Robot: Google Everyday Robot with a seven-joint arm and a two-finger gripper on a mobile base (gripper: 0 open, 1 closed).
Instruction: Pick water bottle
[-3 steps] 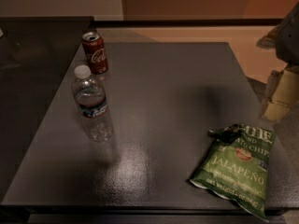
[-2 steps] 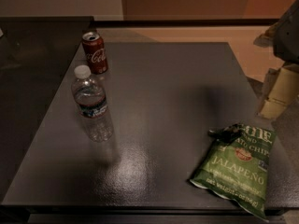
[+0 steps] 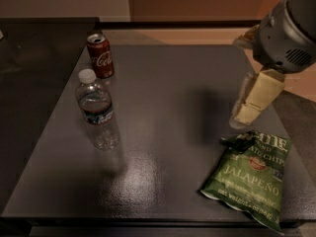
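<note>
Water bottle (image 3: 98, 110), clear plastic, white cap, upright on dark tabletop (image 3: 163, 93), my cream gripper (image 3: 242, 117) hovering far right, open

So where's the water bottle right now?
In the camera view the bottle stands upright on the left of the table, just in front of the can; the gripper hangs at the right, by the chip bag.

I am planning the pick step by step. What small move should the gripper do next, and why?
Probably move the gripper leftward in the view across the table toward the water bottle. The gripper hangs at the right edge, near the green chip bag, while the bottle stands upright far left, just in front of the red can.
</note>
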